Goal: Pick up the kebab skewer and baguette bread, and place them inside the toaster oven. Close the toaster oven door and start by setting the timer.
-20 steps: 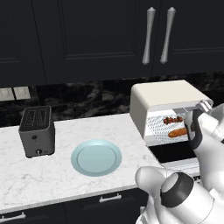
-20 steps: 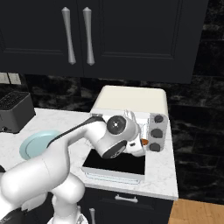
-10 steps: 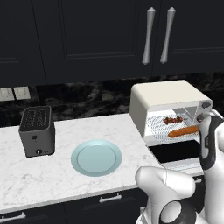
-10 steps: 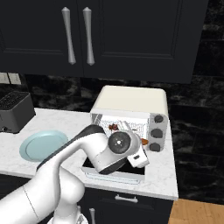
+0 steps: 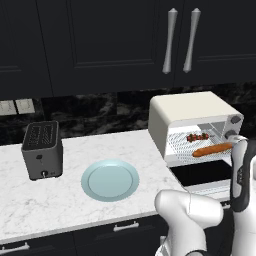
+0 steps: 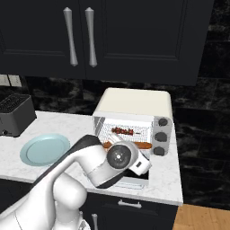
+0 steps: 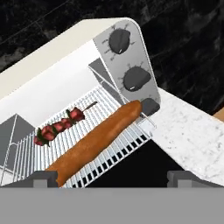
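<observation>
The cream-white toaster oven (image 5: 190, 112) stands open on the counter's right end. Its dark glass door (image 5: 200, 173) lies folded down flat. On the wire rack (image 7: 118, 148) rests the long orange-brown baguette bread (image 7: 96, 142), lying diagonally, with the kebab skewer (image 7: 59, 127) just behind it. Both also show through the oven mouth: baguette bread (image 5: 212, 149) and kebab skewer (image 5: 197, 136). My gripper (image 7: 113, 179) hovers open over the lowered door, in front of the rack, its fingertips (image 7: 43, 177) wide apart with nothing between them. Round grey knobs (image 7: 137, 78) line the oven's right panel.
A pale blue plate (image 5: 110, 180) sits bare on the white marble counter (image 5: 60, 200). A small dark grey slot toaster (image 5: 42, 150) stands at the far left. Black cabinets with silver handles (image 5: 170, 40) hang above. My wrist (image 6: 119, 157) covers part of the oven front.
My hand has drawn back out of the oven mouth and dropped lower over the door. The baguette stays on the rack beside the skewer.
</observation>
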You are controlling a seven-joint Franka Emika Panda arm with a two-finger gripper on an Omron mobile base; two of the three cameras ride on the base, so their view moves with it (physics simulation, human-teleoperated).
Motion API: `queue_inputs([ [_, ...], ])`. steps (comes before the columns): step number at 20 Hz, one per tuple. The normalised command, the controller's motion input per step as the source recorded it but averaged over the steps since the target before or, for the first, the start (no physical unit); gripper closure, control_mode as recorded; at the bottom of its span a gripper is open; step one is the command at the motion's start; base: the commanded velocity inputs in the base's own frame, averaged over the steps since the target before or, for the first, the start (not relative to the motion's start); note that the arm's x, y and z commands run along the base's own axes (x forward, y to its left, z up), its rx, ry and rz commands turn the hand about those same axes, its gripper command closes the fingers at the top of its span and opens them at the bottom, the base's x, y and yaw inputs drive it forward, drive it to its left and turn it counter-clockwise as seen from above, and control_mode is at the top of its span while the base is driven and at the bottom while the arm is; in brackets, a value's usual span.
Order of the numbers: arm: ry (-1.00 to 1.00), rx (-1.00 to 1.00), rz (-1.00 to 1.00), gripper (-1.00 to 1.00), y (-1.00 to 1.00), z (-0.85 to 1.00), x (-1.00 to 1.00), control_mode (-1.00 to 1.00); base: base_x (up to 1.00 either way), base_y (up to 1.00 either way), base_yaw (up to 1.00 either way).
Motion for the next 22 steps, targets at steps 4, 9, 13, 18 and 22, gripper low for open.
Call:
queue_inputs([
  [4,0.00,-0.25,0.41,-1.00,0.52,-0.22,-0.26,-1.00,0.00,0.00,0.00],
  [9,-0.04,-0.32,0.26,-1.00,0.32,-0.42,-0.25,-1.00,0.00,0.00,0.00],
  [13,-0.06,-0.22,0.16,-1.00,0.33,-0.02,-0.01,-1.00,0.00,0.00,0.00],
  [18,-0.04,-0.05,0.04,-1.00,0.00,-0.08,0.17,-1.00,0.00,0.00,0.00],
  [22,-0.01,0.00,0.00,-1.00,-0.16,-0.03,0.28,-1.00,0.00,0.00,0.00],
])
